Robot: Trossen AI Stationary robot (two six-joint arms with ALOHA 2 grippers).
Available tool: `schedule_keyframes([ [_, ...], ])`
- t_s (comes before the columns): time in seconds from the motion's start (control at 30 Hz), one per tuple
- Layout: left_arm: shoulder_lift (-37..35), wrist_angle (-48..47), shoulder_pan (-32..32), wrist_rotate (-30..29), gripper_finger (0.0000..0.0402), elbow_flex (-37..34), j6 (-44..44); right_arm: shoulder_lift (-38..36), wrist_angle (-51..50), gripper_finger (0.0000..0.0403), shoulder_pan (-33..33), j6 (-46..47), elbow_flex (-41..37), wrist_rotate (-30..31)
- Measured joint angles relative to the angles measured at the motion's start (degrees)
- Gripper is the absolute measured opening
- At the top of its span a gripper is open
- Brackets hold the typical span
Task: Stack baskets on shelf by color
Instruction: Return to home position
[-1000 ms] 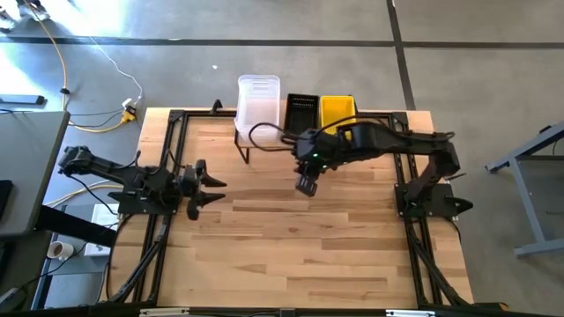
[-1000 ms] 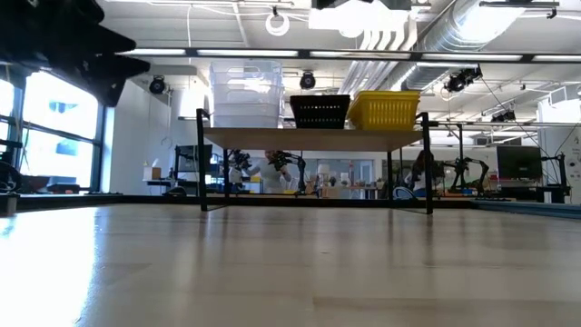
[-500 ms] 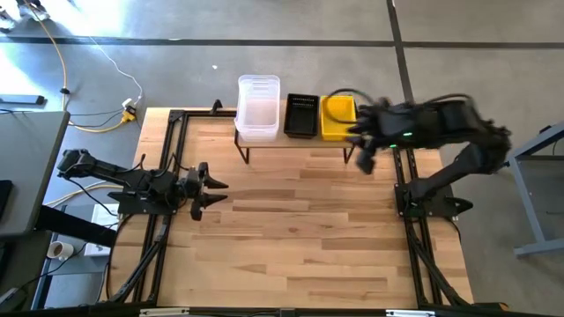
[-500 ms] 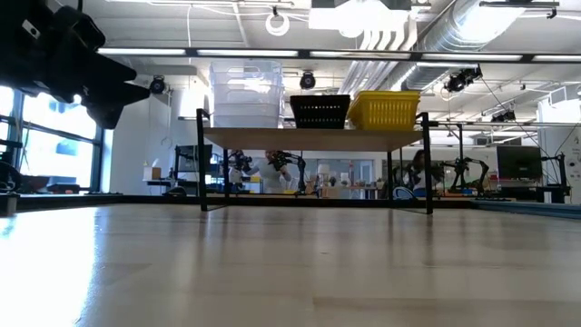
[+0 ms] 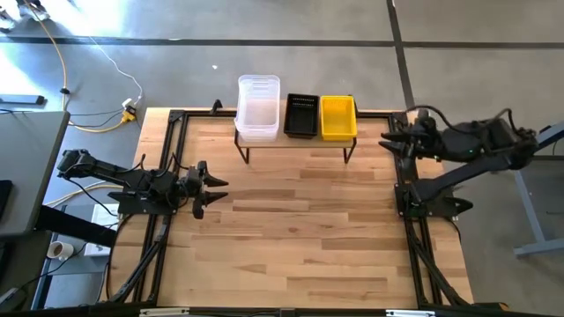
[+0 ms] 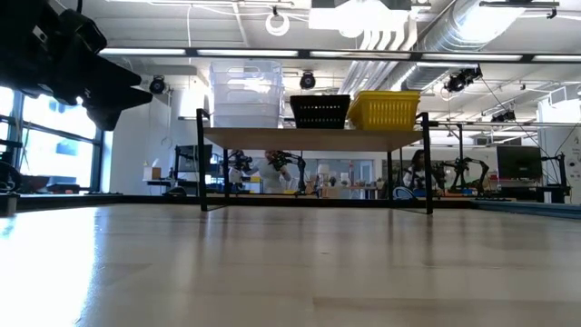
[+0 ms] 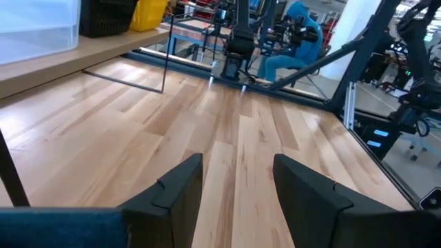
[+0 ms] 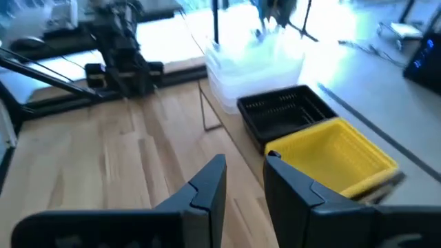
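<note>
Pale wood planks make up the desk (image 5: pixel 291 246), which is edged by black rails (image 5: pixel 167 176). At its far edge the shelf (image 5: pixel 295 141) is set. On its plank top the baskets are ranged in three stacks by colour, side by side: a clear stack (image 5: pixel 258 107), a black stack (image 5: pixel 301 115) in the middle and a yellow stack (image 5: pixel 338 117). In the low view the clear stack (image 6: pixel 245 94) is seen to rise highest, while the black stack (image 6: pixel 320 111) and the yellow stack (image 6: pixel 385 109) sit lower. The number of baskets in each cannot be counted.

The right gripper (image 5: pixel 390 141) is held at the desk's right rail, near the shelf's end. The yellow stack is the closest to its fingers (image 8: pixel 210 182), the black stack comes next, and the clear stack lies farthest from them. A narrow gap is kept between these fingers and nothing is gripped.

The left gripper (image 5: pixel 215 191) is held low over the desk's left part, well apart from the shelf. The clear stack is the closest to its fingers (image 7: pixel 176 189). These are spread to a wider gap, and only bare desk is seen between them.

Beyond the desk, a seated person in a blue hooded top (image 7: pixel 302 27) can be made out in the left wrist view.
</note>
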Motion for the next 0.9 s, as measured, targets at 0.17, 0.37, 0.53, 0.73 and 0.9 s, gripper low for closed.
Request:
schedule_keyframes([
  [0.17, 0.0, 0.0, 0.0, 0.0, 0.0168, 0.0, 0.0, -10.9, 12.2, 0.0084, 0.0, -4.2, -15.4, -4.2],
  [0.37, 0.0, 0.0, 0.0, 0.0, 0.0168, 0.0, 0.0, -20.8, 24.9, 0.0084, 0.0, -6.2, -31.2, -9.7],
  [0.53, 0.0, 0.0, 0.0, 0.0, 0.0168, 0.0, 0.0, -26.7, 35.4, 0.0084, 0.0, -8.7, -42.8, -16.5],
  [0.73, 0.0, 0.0, 0.0, 0.0, 0.0168, 0.0, 0.0, -32.7, 43.0, 0.0084, 0.0, -8.8, -52.4, -22.6],
  [0.9, 0.0, 0.0, 0.0, 0.0, 0.0168, 0.0, 0.0, -38.7, 43.8, 0.0084, 0.0, -7.2, -58.1, -23.3],
])
